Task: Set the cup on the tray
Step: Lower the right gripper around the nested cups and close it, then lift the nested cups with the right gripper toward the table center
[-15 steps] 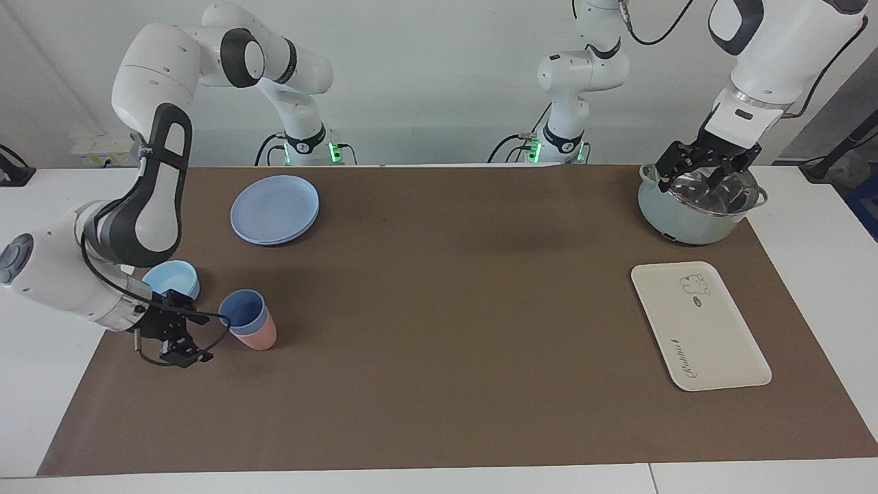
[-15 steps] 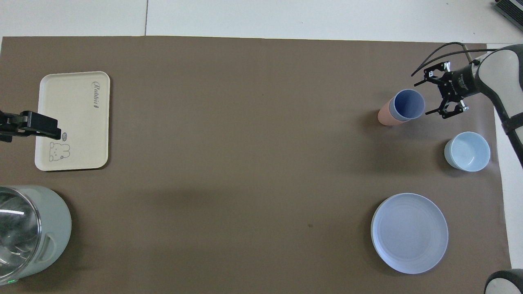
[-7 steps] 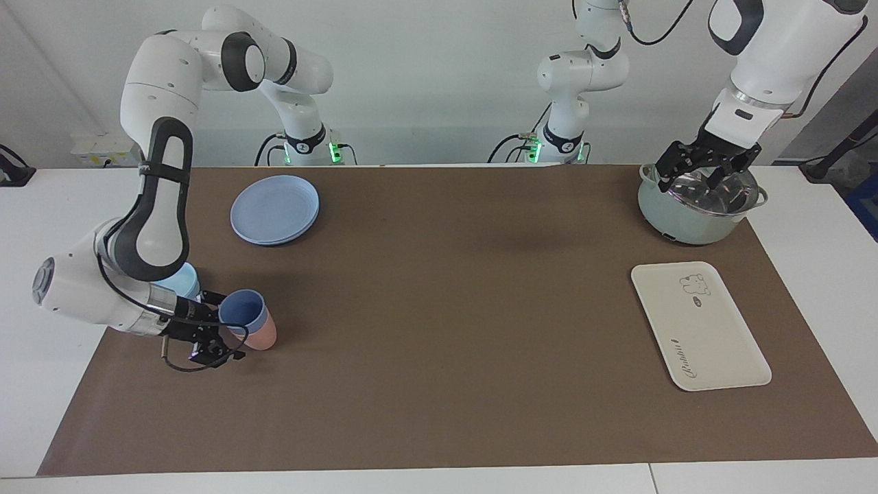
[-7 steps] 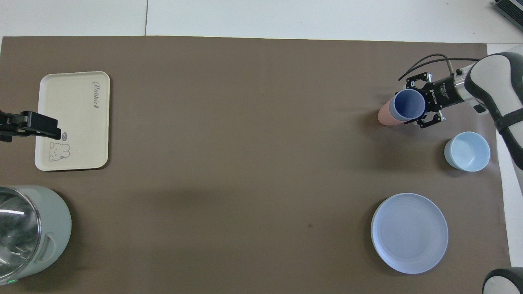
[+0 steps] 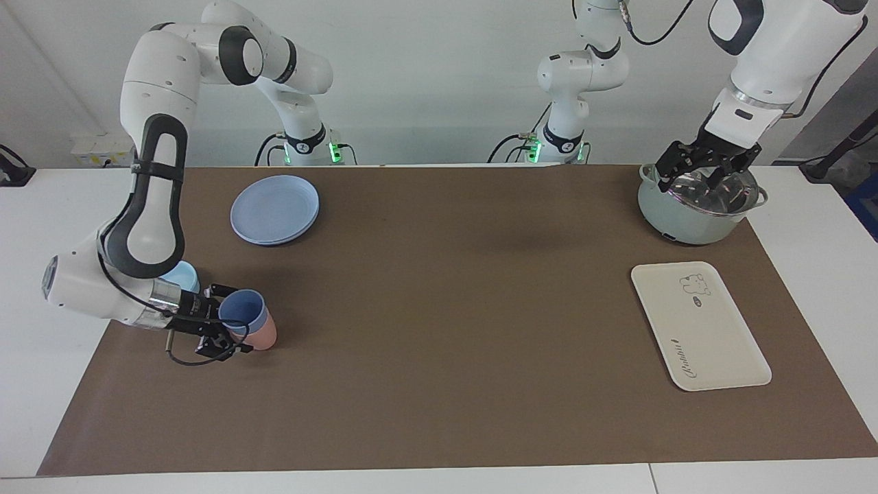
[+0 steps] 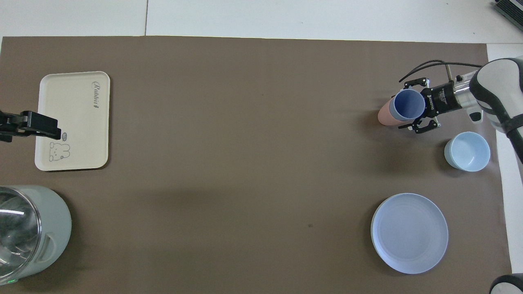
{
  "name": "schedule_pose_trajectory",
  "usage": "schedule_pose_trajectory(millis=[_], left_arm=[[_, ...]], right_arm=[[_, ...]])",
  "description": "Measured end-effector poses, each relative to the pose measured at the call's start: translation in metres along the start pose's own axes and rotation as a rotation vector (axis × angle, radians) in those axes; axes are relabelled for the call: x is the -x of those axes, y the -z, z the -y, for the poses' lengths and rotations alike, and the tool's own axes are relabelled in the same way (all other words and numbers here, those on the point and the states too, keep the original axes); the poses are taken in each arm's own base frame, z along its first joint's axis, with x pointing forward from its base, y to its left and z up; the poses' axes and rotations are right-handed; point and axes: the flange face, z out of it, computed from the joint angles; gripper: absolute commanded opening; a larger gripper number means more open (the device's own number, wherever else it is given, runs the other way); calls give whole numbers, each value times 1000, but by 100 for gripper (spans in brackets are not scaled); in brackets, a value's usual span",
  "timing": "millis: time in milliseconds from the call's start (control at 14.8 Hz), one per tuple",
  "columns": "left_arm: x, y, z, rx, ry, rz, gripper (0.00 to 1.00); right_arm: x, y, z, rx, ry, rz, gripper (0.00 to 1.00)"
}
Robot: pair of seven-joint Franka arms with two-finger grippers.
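The blue cup (image 5: 243,310) sits nested in a pink cup (image 5: 261,335) at my right arm's end of the counter. It looks light, thin and slick, and may drag its partner up. My right pincer (image 5: 221,321) straddles its rim, wide open, gripping nothing. My left pincer (image 5: 706,169) waits open over the tray, beside the pot.

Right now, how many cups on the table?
2, nested: the blue cup sits inside the pink cup, toward the right arm's end, beside the light-blue bowl. Anything deeper in the stack would be hidden.
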Motion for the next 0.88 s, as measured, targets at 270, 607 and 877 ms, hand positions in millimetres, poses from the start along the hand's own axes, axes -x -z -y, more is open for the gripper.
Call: schedule_pose_trajectory(millis=[270,607,877], left_arm=[[0,0,-2,0,-4,-1,100],[0,0,-2,0,-3,-1,100],[0,0,-2,0,-3,-1,100]], right_arm=[[3,-6,-6,-16,4,47,100],[2,-5,-8,-31,16,42,100],[-7,4,-10,-75,-14,71,100]])
